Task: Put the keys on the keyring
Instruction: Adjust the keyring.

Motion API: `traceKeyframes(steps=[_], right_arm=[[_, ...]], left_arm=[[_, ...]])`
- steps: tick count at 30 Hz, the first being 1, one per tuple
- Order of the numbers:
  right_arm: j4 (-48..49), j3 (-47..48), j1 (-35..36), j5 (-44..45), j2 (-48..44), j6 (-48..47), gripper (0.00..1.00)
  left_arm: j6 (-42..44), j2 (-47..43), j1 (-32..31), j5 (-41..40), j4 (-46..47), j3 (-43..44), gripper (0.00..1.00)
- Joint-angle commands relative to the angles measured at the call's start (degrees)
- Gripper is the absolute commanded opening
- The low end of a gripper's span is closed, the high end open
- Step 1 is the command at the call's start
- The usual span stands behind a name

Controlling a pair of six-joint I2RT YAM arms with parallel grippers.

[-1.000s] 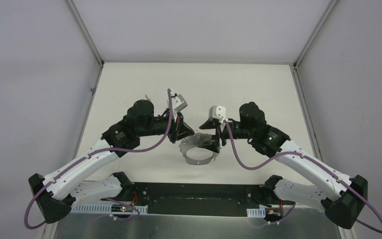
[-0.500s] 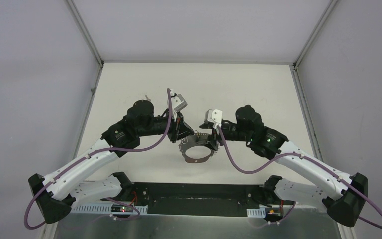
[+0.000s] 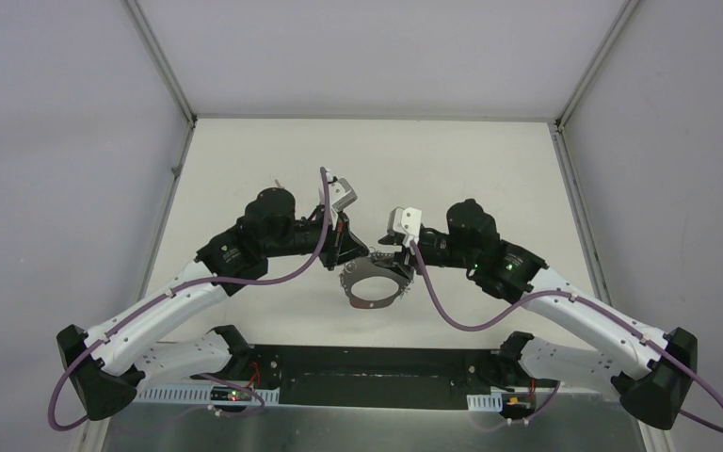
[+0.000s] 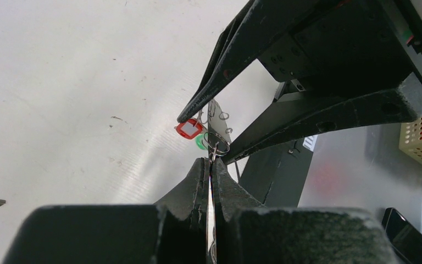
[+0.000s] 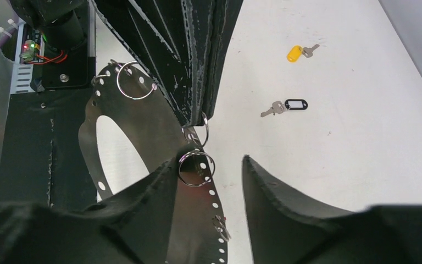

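left gripper (image 4: 211, 165) clamped on keyring (image 5: 143, 124) band, mid-table (image 3: 273, 160); right gripper (image 5: 209, 165) jaws apart, straddling band at a split ring (image 5: 196, 169). Open room toward 12 o'clock. yellow-tag key (image 5: 302, 52) and black-tag key (image 5: 286, 105) lie loose at 1 o'clock (right wrist view), well apart from the loop.

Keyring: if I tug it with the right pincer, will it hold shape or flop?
Probably springy, not floppy: the keyring, a thin perforated metal band, forms an open oval with the left pincer shut on one edge. So thin, it is likely light. Its small rings hang loose and may swing.
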Motion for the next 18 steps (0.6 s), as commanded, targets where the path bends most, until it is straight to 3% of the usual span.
traceKeyframes(steps=[1, 18], right_arm=[[0.78, 2.22, 0.35, 0.64, -0.92, -1.05, 0.45], [-2.22, 2.25, 0.3, -2.98, -1.94, -1.43, 0.02]], left_arm=[[-0.68, -0.38, -0.59, 1.44, 3.18, 0.77, 0.0], [1.2, -2.18, -0.54, 0.61, 1.33, -0.21, 0.0]])
